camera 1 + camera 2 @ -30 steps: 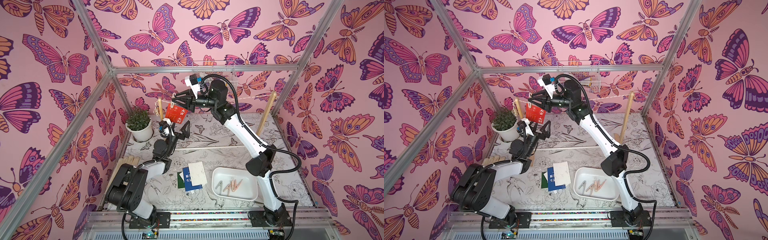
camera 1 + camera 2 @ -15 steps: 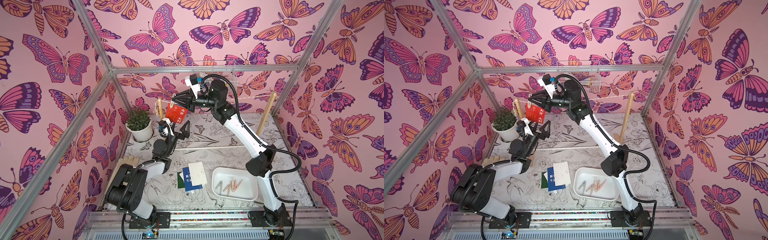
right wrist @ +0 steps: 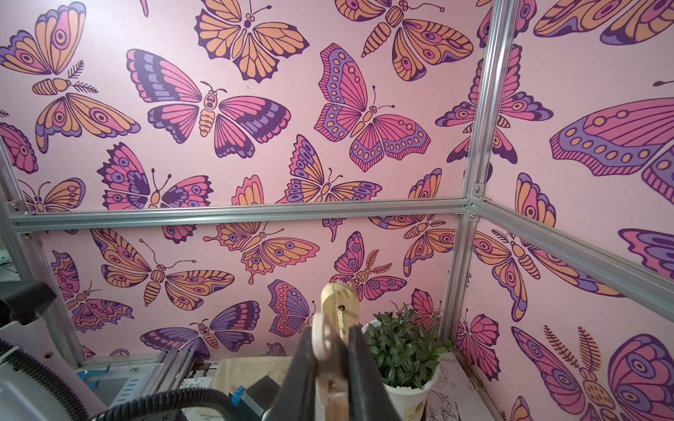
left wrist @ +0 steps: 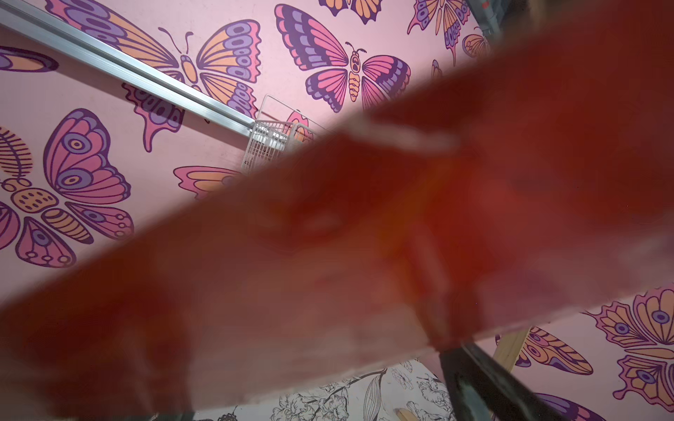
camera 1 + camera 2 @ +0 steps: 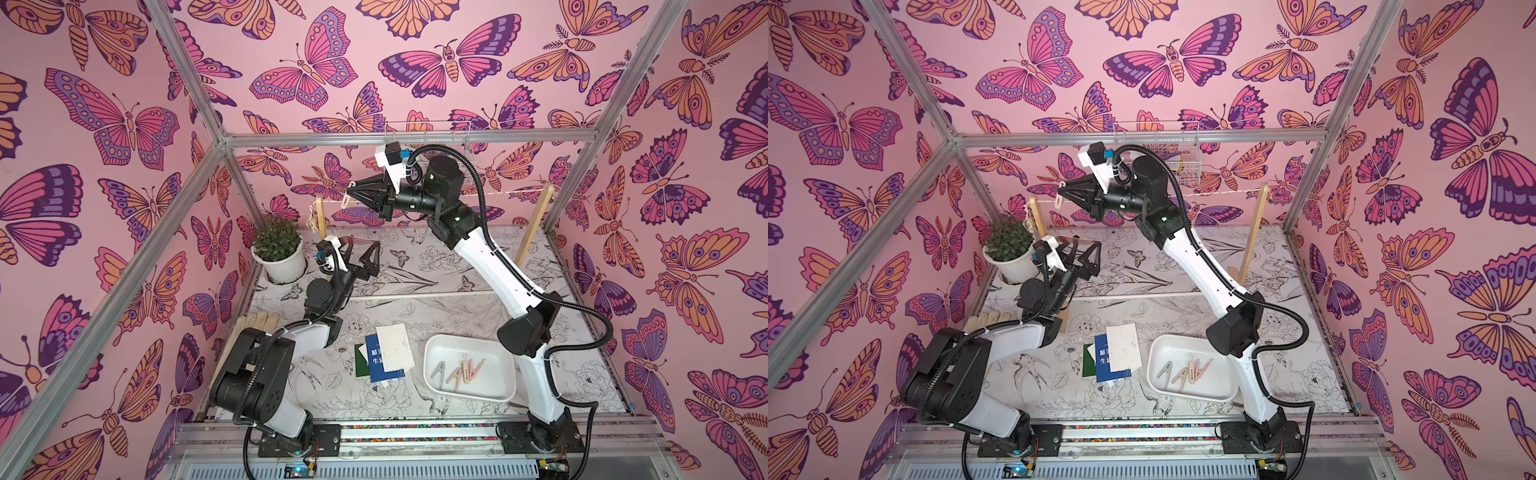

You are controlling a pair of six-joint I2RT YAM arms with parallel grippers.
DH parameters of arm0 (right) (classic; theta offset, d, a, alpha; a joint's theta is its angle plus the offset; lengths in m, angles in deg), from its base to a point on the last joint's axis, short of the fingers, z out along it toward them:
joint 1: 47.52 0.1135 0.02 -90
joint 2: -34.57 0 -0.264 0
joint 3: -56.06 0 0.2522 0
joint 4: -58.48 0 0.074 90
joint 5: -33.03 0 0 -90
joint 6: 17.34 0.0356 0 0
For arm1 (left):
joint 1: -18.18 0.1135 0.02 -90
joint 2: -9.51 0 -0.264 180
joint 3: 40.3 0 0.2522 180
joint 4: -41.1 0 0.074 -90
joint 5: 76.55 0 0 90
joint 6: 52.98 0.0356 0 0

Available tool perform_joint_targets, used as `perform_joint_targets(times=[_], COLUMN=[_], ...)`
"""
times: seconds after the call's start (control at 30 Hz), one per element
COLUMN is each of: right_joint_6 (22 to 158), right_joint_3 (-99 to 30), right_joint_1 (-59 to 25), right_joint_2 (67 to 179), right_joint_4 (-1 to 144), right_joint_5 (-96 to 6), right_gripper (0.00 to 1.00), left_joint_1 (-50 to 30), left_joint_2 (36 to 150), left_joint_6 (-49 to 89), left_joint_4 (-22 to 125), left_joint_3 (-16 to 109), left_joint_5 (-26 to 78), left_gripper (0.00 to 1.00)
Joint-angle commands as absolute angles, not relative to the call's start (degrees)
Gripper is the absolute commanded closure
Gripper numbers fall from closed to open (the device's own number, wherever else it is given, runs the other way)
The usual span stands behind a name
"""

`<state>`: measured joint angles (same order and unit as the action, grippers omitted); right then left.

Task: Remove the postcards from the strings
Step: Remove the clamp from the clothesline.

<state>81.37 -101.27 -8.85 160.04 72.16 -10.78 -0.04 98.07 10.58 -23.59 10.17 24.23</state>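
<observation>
1. Right gripper (image 5: 352, 195), upper centre in both top views. Its jaws are pinched tight on a small pinkish-beige clothespeg (image 3: 333, 350). The peg is level with the thin beige twine (image 5: 519, 192) strung between two pale wooden posts (image 5: 536, 220). Whether the peg is clear of the twine cannot be told.
2. Left gripper (image 5: 360, 255), centre left, directly below the peg. Its jaws are spread wide and grip nothing.
3. Red paper postcard (image 5: 357, 240). It is off the twine and lies loose and nearly flat over the left gripper's fingertips. In the left wrist view it is a red blur across most of the frame, so it sits very close to that lens.
4. Step in hand, as judged: securing the freed card.
   - The left jaws should close only once an edge of the card lies between the pads.
   - The sheet is thin and merely resting, so a tilted wrist or a quick move could slide it onto the table.
   - A level wrist and a slow closure suit it best.
5. Likely destinations.
   - The card probably goes to the stack of white, blue and dark green cards (image 5: 395, 347), lower centre.
   - The peg probably goes to the white rectangular tray (image 5: 492, 384) just right of the stack, where other pegs lie.
   - The right grip should stay firm during carriage, lest the peg spring free.
</observation>
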Motion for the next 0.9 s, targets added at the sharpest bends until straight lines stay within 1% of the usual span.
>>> perform_joint_targets(times=[0.0, 0.23, 0.6, 0.7, 0.8, 0.87], right_joint_6=[79.55, 77.26, 72.71, 71.63, 70.4, 70.39], right_joint_3=[-100.13, -97.75, -92.38, -87.01, -76.82, -67.57], right_joint_1=[-8.49, -8.58, -8.89, -8.87, -8.88, -8.94], right_joint_2=[156.9, 153.98, 146.77, 142.29, 135.46, 129.5], right_joint_4=[71.71, 71.62, 72.43, 73.8, 74.34, 74.08], right_joint_5=[-12.04, -13.99, -17.57, -19.73, -26.49, -31.64], right_gripper=[0.88, 0.9, 0.9, 0.9, 0.88, 0.87], left_joint_1=[0.42, 0.33, -0.06, -0.4, -0.98, -1.31], left_joint_2=[97.14, 97.33, 96.68, 96.16, 95.38, 94.66], left_joint_6=[9.71, 9.09, 8.28, 8.74, 9.31, 9.33], left_joint_4=[-26.8, -26.88, -26.87, -26.86, -26.86, -26.88], left_joint_3=[10.11, 10.07, 9.89, 9.77, 9.1, 8.65], left_joint_5=[25.61, 25.92, 27.55, 28.9, 29.41, 29.58], left_gripper=[0.01, 0.01, 0.01, 0.01, 0.01, 0.01])
